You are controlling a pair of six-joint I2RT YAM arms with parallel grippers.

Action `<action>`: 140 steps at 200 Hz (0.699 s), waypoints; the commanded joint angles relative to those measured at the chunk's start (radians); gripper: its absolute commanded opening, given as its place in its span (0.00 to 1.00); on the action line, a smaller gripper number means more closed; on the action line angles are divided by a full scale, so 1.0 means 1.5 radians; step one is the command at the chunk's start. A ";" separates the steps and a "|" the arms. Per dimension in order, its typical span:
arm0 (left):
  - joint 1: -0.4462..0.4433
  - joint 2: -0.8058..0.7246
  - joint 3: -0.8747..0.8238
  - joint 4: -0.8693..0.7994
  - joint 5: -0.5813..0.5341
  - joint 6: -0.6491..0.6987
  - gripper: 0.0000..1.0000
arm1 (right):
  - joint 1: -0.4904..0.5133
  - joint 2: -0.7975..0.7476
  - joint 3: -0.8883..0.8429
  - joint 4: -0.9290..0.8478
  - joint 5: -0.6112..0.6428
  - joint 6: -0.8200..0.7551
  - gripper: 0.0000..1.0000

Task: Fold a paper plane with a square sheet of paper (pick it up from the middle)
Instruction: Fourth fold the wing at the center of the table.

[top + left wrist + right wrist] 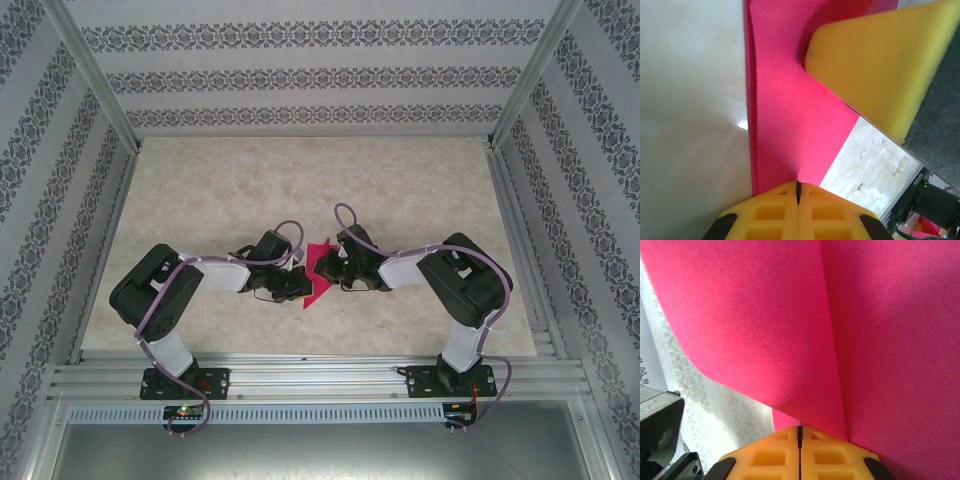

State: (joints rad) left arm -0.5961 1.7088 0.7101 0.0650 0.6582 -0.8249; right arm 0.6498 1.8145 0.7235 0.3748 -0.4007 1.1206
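Folded paper (318,262) at frame centre, long axis roughly top to bottom; left gripper (798,191) and right gripper (800,433) both pinch it.

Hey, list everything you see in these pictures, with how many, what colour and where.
paper: one, magenta-pink, creased, held between the two claws over mid-table
table: one, beige marbled, under the arms
walls: three, white with grey patterned stripes, around the table
frame rail: one, silver metal, along the near edge
cables: two, purple, looped along the arms
arms: two, black and white, bolted to the near rail
left claw: one, yellow, shut on the paper
right claw: one, yellow, shut on the paper
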 commanded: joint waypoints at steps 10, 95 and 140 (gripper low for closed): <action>-0.029 -0.012 -0.057 -0.149 0.000 0.039 0.04 | -0.007 0.049 -0.032 -0.102 0.059 -0.004 0.07; -0.042 -0.122 -0.116 -0.209 -0.033 0.040 0.04 | -0.002 0.043 -0.036 -0.103 0.064 0.001 0.08; -0.041 -0.261 -0.074 -0.265 -0.108 0.034 0.05 | 0.019 0.031 -0.056 -0.084 0.101 0.048 0.07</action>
State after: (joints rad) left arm -0.6491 1.4044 0.5652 -0.2199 0.5735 -0.7856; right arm 0.6579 1.8130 0.7124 0.3935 -0.3916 1.1492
